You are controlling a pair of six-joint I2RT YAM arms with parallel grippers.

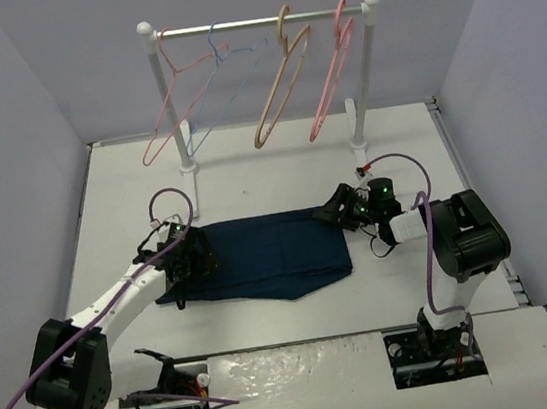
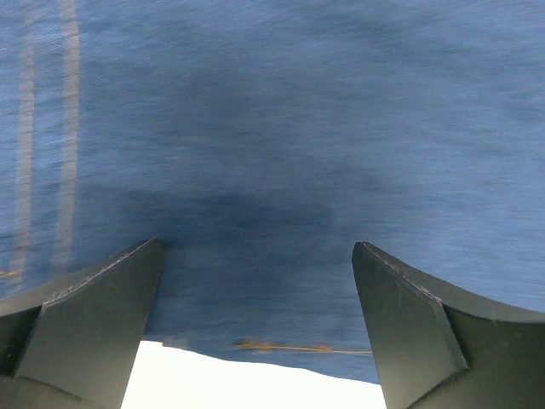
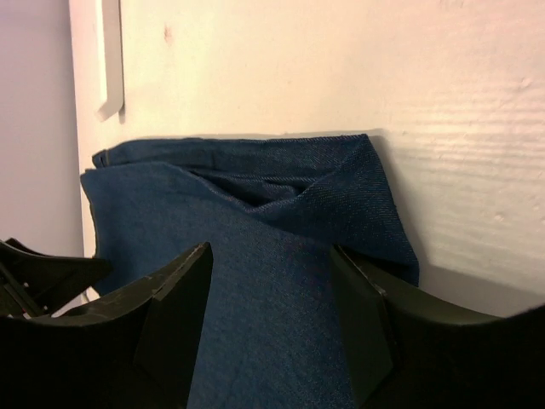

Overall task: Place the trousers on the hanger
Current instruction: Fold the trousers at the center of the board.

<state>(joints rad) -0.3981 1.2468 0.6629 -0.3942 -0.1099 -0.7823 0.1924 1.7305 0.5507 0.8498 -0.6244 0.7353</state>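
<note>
the left claw (image 2: 255,264) is spread, its fingers (image 2: 94,315) straddling a stitched edge of the trousers (image 2: 281,128) just beneath it. the right claw (image 3: 268,264) is spread too, over the opposite folded end. the trousers lie flat on the worktop (image 1: 250,182) between both claws; the hanger (image 1: 276,106) hangs well beyond them. the cloth looks soft and limp and will likely sag, so pinch the thicker folded edges.

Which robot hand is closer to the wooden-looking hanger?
Right. The right gripper sits at the trousers' right end, almost below the hanger; the left gripper is at their far left end.
</note>
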